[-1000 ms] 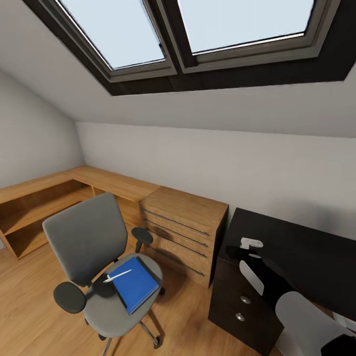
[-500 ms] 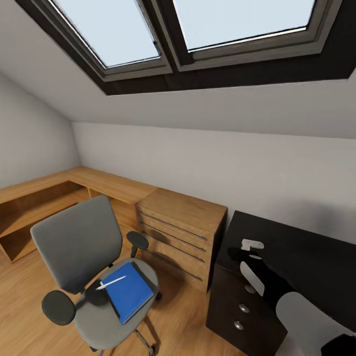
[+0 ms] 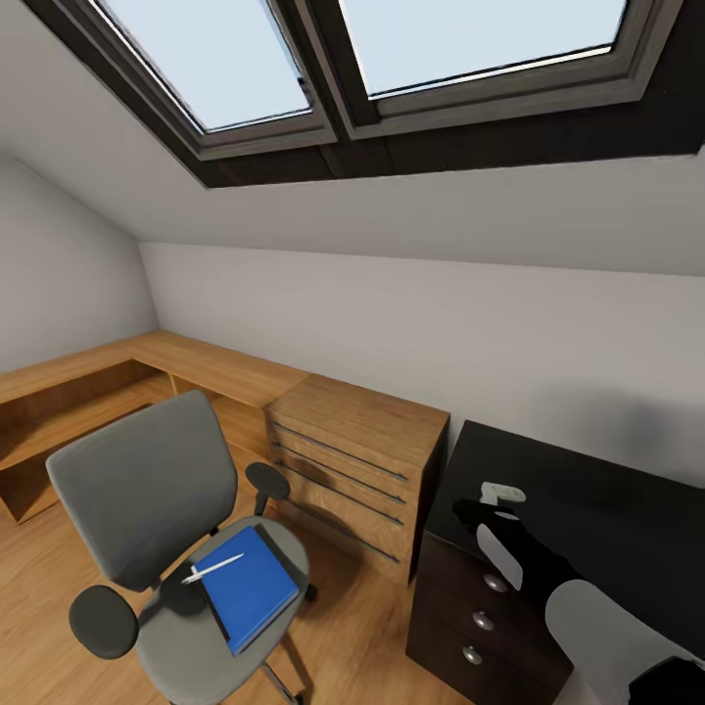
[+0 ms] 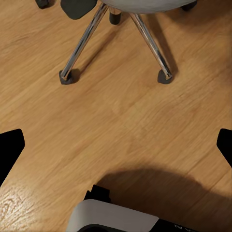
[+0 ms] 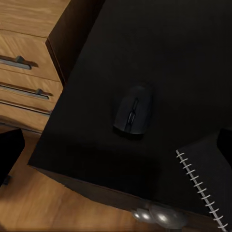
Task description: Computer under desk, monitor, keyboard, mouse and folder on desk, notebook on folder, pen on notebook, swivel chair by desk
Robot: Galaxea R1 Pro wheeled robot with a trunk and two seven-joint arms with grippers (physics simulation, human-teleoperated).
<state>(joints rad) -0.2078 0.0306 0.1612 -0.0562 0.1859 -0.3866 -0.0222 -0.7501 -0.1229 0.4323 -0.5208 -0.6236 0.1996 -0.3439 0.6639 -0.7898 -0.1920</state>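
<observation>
Both grippers' fingers spread wide and empty; the notebook runs off-frame beside the mouse.

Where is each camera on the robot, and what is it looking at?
Head view: from the robot's head, facing a sloped wall; chair with folder and pen, desk; right arm shows.
Left wrist view: by the left gripper, facing the floor and the chair's legs; dark fingertips at the edges.
Right wrist view: by the right gripper, facing the desk, mouse and notebook.
Shared: head and left wrist see the chair; head and right wrist see the desk.
</observation>
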